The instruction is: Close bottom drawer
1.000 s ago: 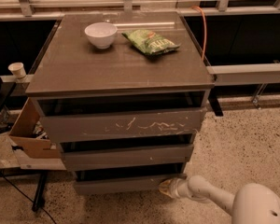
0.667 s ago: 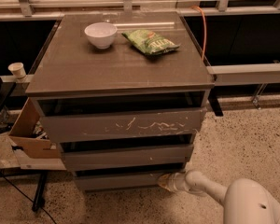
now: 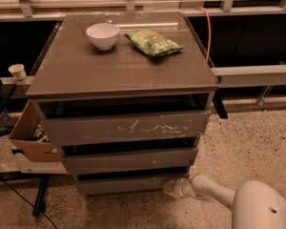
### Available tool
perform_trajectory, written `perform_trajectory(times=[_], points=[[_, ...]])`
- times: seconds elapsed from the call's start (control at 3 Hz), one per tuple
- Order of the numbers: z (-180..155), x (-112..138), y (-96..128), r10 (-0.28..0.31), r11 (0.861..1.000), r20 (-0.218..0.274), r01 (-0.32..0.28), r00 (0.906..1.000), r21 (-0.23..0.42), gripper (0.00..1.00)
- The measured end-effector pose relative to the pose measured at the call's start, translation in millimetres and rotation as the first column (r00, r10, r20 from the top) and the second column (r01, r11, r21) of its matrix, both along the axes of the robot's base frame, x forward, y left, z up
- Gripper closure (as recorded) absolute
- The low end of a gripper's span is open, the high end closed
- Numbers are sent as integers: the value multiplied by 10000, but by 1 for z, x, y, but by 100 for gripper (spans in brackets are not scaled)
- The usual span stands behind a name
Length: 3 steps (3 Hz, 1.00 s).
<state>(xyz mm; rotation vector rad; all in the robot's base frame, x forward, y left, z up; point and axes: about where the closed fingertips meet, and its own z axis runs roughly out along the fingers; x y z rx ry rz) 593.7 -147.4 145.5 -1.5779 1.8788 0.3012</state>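
The bottom drawer (image 3: 126, 183) is the lowest narrow grey-brown front of the cabinet, with a dark slit above it, sitting nearly flush under the middle drawer (image 3: 131, 160). My gripper (image 3: 170, 188) on its white arm is low near the floor, touching the bottom drawer's front at its right end. The top drawer (image 3: 126, 127) with white scratches sits above.
A white bowl (image 3: 103, 35) and a green snack bag (image 3: 153, 43) lie on the cabinet top (image 3: 76, 75). A cardboard box (image 3: 28, 137) and a paper cup (image 3: 18, 72) are at the left. Speckled floor (image 3: 248, 147) lies at the right.
The bottom drawer has slid inward toward the cabinet. My gripper and arm have moved left and forward with it, staying against the drawer's front.
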Motion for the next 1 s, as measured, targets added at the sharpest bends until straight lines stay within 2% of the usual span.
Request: perform_trajectory(times=[0.33,0.67,1.0], points=[[19,-41,-19,28,9999,-1099,-11,9939,147,100],[47,-99,-33,270,9987,-2375,-158,9710,489,100],[46,-104,-27,409,9981,-2460,-282,9684,551,73]])
